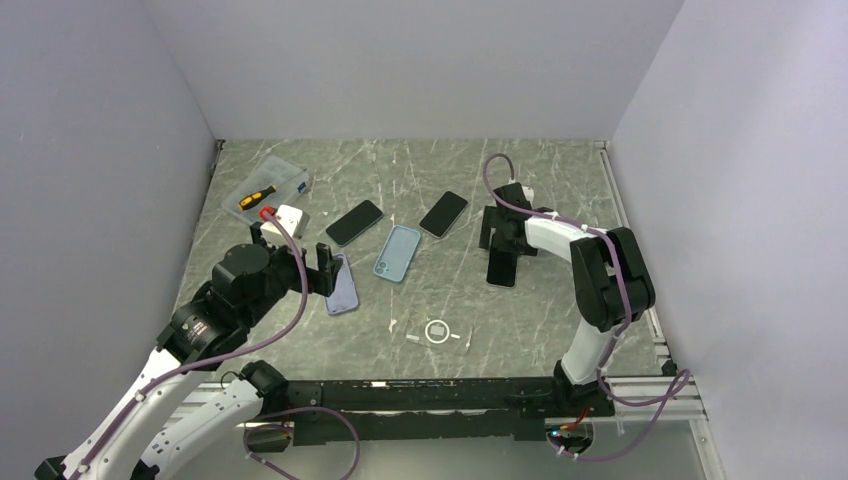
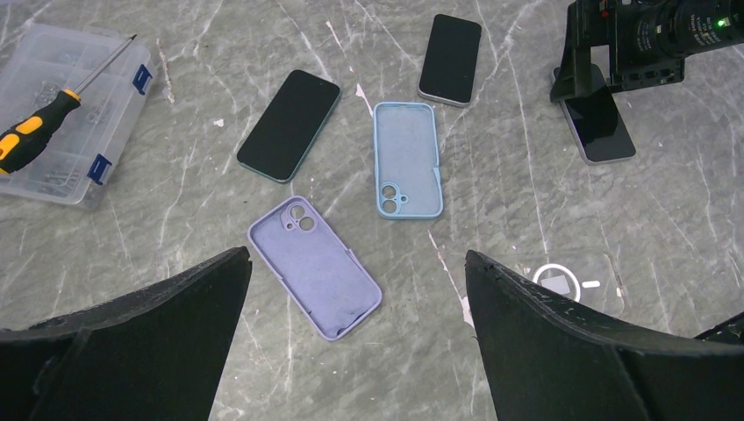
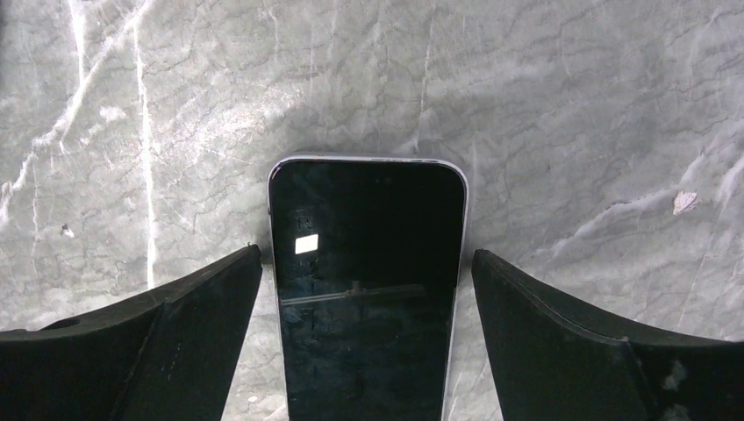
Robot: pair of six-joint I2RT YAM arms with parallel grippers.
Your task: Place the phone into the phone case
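The left arm (image 1: 215,320), white and black with a purple cable along it, stretches from the near left corner forward and to the right. The left gripper (image 1: 326,268), black and two-fingered, tilts down and forward, its jaws spread wide and holding nothing. The right arm (image 1: 600,285), of the same build, rises from its base, folds at the elbow and reaches left. The right gripper (image 1: 502,250) points steeply down, set low, jaws wide apart.

Rightmost phone (image 1: 501,275) lies on the table (image 1: 560,190), right of the farther case (image 1: 398,253).
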